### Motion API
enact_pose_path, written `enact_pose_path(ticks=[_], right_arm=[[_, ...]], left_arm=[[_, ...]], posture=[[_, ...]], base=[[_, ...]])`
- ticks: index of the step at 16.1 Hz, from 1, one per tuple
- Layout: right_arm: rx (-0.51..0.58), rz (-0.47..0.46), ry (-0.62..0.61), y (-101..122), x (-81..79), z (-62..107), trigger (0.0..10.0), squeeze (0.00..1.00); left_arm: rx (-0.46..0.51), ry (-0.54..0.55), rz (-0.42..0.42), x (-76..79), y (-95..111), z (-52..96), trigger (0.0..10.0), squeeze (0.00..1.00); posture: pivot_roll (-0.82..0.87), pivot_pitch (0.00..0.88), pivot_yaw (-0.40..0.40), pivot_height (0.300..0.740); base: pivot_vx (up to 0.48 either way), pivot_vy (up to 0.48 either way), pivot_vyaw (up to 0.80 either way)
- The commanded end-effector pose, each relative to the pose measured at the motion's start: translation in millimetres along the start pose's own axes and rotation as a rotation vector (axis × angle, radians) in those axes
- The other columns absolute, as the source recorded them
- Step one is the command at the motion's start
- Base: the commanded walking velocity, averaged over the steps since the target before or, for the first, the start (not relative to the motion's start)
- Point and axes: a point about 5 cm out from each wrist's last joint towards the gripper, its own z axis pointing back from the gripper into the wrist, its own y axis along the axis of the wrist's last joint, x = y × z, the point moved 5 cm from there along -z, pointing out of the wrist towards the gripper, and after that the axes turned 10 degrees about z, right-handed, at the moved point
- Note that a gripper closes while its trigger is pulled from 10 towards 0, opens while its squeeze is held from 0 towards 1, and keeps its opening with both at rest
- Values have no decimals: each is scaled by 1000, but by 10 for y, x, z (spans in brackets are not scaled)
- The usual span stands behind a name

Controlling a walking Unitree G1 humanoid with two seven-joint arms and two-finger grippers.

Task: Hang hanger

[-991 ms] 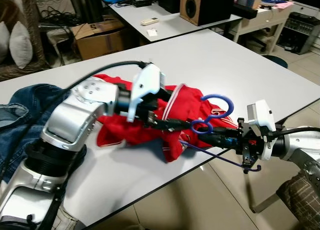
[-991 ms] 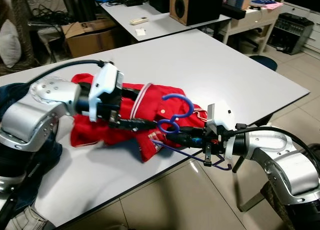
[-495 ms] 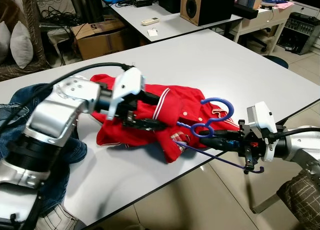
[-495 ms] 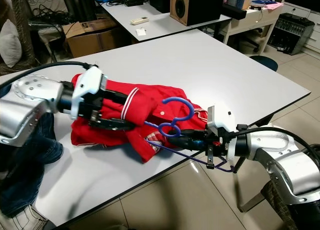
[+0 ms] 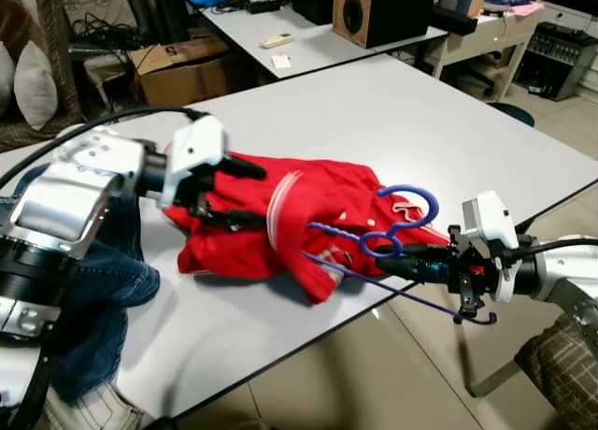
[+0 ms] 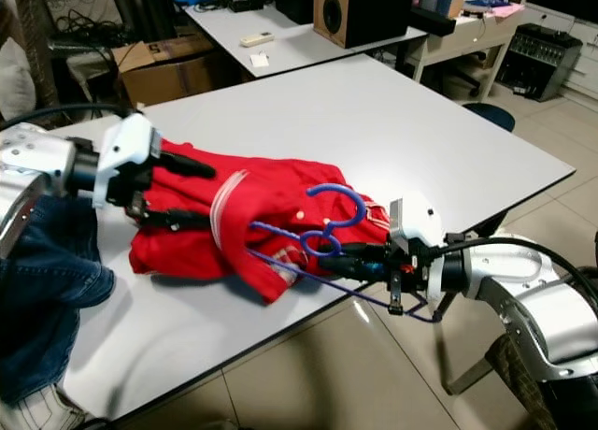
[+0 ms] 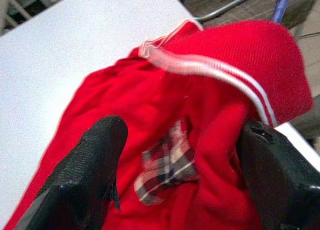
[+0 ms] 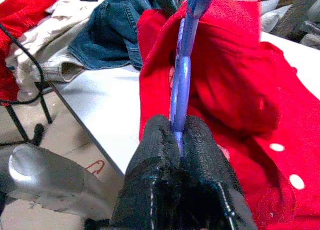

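Right wrist view: the right gripper (image 8: 179, 140) has its jaws pressed together on the thin blue hanger (image 5: 397, 226), pinching it at the neck just below the hook. The hanger lies slanted across the front edge of the red jacket (image 5: 308, 215), hook up, one arm tucked under the cloth, the other reaching off the worktop (image 5: 420, 112) toward the gripper. The jacket is the landmark: it lies crumpled near the worktop's front edge. At its far side the left gripper (image 7: 175, 165) has jaws spread, fingers (image 7: 90, 165) straddling the collar area with the plaid label, not visibly gripping. A blue denim garment (image 5: 103, 271) lies just beyond that side.

Judgement: the hanger is being fed into the jacket. To do it well, the left should lift the collar open while the right slides the free arm under the shoulder, keeping the pinch firm against twisting.
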Motion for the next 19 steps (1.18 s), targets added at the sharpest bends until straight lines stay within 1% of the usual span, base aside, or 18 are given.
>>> enact_pose_path(ticks=[1, 2, 3, 5, 6, 9, 10, 12, 13, 15, 16, 17, 19], right_arm=[[-12, 33, -12, 23, 45, -19, 10000, 0], [-12, 38, -8, 26, 59, -41, 10000, 0], [-7, 38, -4, 38, 60, -50, 10000, 0], [-4, 45, 20, 50, 56, -81, 10000, 0], [-6, 47, 27, 48, 56, -91, 10000, 0], [-1, 51, 45, 60, 58, -105, 10000, 0], [15, 51, 70, 98, 42, -118, 10000, 0], [25, 54, 88, 125, 20, -128, 10000, 0], [26, 54, 91, 129, 16, -129, 10000, 0], [35, 55, 94, 146, 10, -135, 10000, 0], [37, 56, 93, 150, 10, -137, 10000, 0], [42, 58, 92, 160, 7, -141, 10000, 0], [44, 61, 89, 171, 8, -140, 10000, 0]], left_arm=[[20, 81, -46, -147, 137, 169, 10000, 0], [41, 81, -30, -156, 161, 225, 10000, 0], [63, 65, -24, -137, 185, 227, 10000, 0], [160, -16, 9, -19, 314, 209, 10000, 0], [164, -27, 3, -4, 320, 201, 10000, 0], [104, -63, -2, 68, 228, 184, 10000, 0], [35, -92, -1, 157, 71, 148, 10000, 0], [-12, -113, 8, 209, -29, 113, 10000, 0], [-15, -114, 10, 215, -46, 101, 10000, 0], [-25, -119, 11, 248, -100, 4, 10000, 0], [-30, -121, 9, 257, -113, -19, 10000, 0], [-21, -136, 8, 288, -106, -80, 10000, 0], [6, -173, 2, 348, -33, -128, 10000, 0]], posture=[[-18, 0, 67, 740], [-17, 0, 62, 740], [-16, 0, 58, 740], [-15, 0, 43, 740], [-14, 0, 38, 740], [-9, 0, 28, 740], [-8, 0, 25, 740], [-10, 0, 25, 740], [-10, 0, 25, 740], [-11, 0, 33, 740], [-11, 0, 34, 740], [-14, 0, 39, 740], [-15, 0, 42, 740]], base=[[0, 0, 0], [0, 0, 0], [0, 0, 0], [0, 0, 0], [0, 0, 0], [0, 0, 0], [0, 0, 0], [0, 0, 0], [0, 0, 0], [0, 0, 0], [0, 0, 0], [0, 0, 0], [0, 0, 0]])
